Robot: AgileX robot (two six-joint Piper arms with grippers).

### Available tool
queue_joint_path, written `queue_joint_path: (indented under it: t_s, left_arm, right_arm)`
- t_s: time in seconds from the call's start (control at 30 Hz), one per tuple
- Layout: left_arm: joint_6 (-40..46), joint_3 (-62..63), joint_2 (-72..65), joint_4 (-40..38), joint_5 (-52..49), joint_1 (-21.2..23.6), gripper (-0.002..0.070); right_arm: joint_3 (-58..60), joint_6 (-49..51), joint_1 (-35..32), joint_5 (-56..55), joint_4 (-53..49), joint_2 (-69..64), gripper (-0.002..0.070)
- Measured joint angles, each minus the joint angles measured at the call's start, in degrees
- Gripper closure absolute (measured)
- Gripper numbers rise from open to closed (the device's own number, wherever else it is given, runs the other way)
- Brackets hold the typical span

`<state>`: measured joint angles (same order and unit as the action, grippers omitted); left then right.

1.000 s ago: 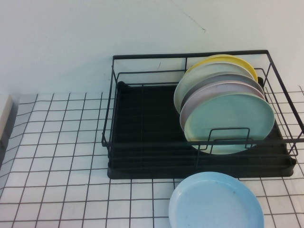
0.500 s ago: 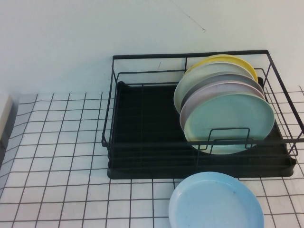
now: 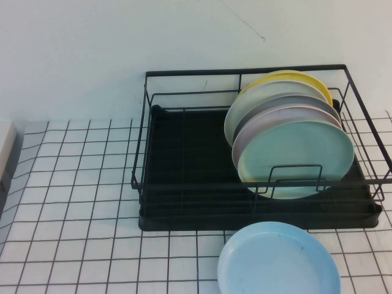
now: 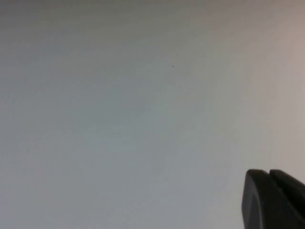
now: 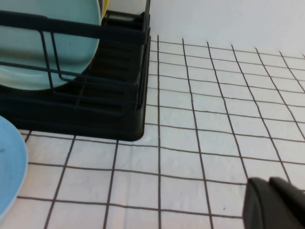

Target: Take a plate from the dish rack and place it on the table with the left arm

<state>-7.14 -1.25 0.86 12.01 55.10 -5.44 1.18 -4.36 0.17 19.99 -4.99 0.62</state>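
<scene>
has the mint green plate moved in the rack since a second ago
No. The plate sits at the same spot against the dish rack front wire loop, leaning as before.

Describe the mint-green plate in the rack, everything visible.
The plate is round, pale mint-green, matte and plastic-looking, with a raised rim. It stands on edge, tilted back, frontmost of a stack of plates in the right half of the dish rack, leaning on a pale pink plate behind. A wire loop crosses its lower edge. No gripper touches it.
</scene>
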Motion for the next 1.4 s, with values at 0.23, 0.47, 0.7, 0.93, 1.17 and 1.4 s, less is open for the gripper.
queue_joint_path:
  t_s: [0.23,0.47,0.7,0.93,1.17,1.4]
  left_arm:
    - [-0.90,0.00,0.00,-3.93,-5.68,0.00,0.0678]
    - [-7.82,11.69,0.00,-2.50,-40.38,0.00,0.0678]
    - [-9.06,26.21,-5.58,-3.58,-64.79,0.00,0.0678]
    - [7.14,36.69,-20.43,-14.99,-84.47,0.00,0.0678]
    - [32.72,42.21,-34.72,-39.04,-90.92,0.00,0.0678]
    - [52.51,50.27,-52.56,-60.05,-98.84,-0.11,0.0678]
  right_arm:
    - [0.00,0.00,0.00,0.00,0.00,0.00,0.0678]
    - [0.00,0.00,0.00,0.00,0.00,0.00,0.0678]
    - [0.00,0.00,0.00,0.00,0.00,0.00,0.0678]
    - [0.00,0.00,0.00,0.00,0.00,0.00,0.0678]
    - [0.00,0.00,0.00,0.00,0.00,0.00,0.0678]
    - [0.00,0.00,0.00,0.00,0.00,0.00,0.0678]
